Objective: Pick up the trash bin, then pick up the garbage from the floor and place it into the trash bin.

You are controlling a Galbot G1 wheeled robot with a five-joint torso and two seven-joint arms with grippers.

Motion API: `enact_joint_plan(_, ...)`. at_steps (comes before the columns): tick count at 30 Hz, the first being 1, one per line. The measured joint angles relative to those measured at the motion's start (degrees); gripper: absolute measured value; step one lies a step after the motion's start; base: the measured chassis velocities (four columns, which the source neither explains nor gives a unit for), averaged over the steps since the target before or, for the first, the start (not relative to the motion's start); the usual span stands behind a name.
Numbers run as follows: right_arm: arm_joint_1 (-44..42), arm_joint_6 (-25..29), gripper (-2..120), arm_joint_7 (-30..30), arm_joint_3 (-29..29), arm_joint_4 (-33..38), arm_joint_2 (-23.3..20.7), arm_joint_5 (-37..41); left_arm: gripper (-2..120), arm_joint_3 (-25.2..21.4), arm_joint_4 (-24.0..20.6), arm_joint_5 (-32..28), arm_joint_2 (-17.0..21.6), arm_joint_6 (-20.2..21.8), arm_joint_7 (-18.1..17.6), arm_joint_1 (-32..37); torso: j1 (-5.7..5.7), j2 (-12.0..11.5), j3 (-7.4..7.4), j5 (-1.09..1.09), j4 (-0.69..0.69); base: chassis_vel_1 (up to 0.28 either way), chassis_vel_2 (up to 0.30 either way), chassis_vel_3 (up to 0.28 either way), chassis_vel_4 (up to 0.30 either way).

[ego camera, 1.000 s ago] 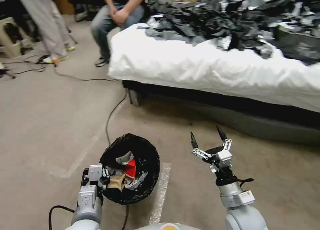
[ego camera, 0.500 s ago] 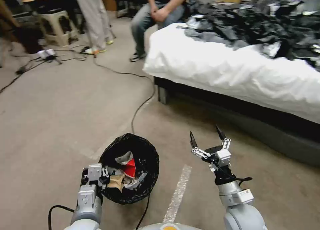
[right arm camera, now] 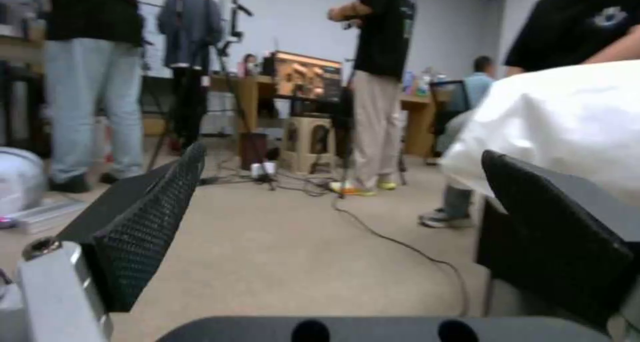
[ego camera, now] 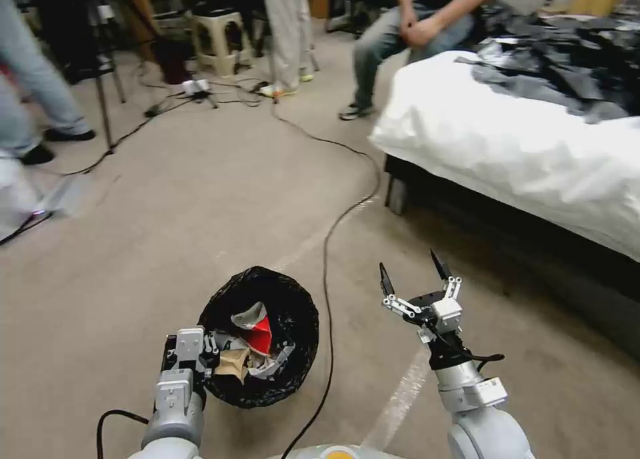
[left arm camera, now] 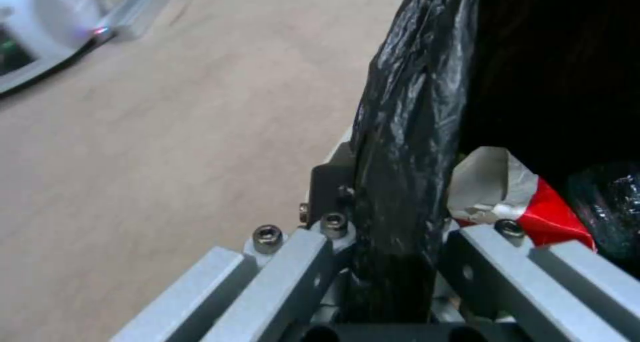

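The trash bin (ego camera: 297, 299), lined with a black bag, hangs low in front of me on the left. My left gripper (ego camera: 200, 354) is shut on its left rim. In the left wrist view the fingers clamp the bag-covered rim (left arm camera: 407, 132) from both sides. Garbage (ego camera: 259, 334) lies inside: a red-white packet (left arm camera: 533, 204), a tan scrap and grey-white wrappers. My right gripper (ego camera: 410, 276) is held up to the right of the bin, open and empty. The right wrist view shows its two black fingertips (right arm camera: 153, 217) wide apart over bare floor.
A bed with a white cover (ego camera: 520, 146) and black sheets (ego camera: 567, 66) stands at the right. A black cable (ego camera: 330, 246) runs across the floor past the bin. People, a stool (ego camera: 223, 42) and a tripod stand at the back. A white domed thing (ego camera: 13, 192) sits far left.
The whole picture has swept sideways, so the camera has turned left: the bed now sits farther right. Both grippers and the bin hold the same pose before me.
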Motion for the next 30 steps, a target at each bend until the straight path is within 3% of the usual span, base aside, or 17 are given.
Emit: enact_joint_plan(30, -0.2, -0.1, 100, -0.3, -1.0, 0.1, -0.3, -0.7, 2, 0.3, 0.7, 0.1, -0.1, -0.3, -0.1, -0.2, 0.00, 0.0, 0.00, 0.00, 0.00, 0.123, 0.123, 0.127, 0.122)
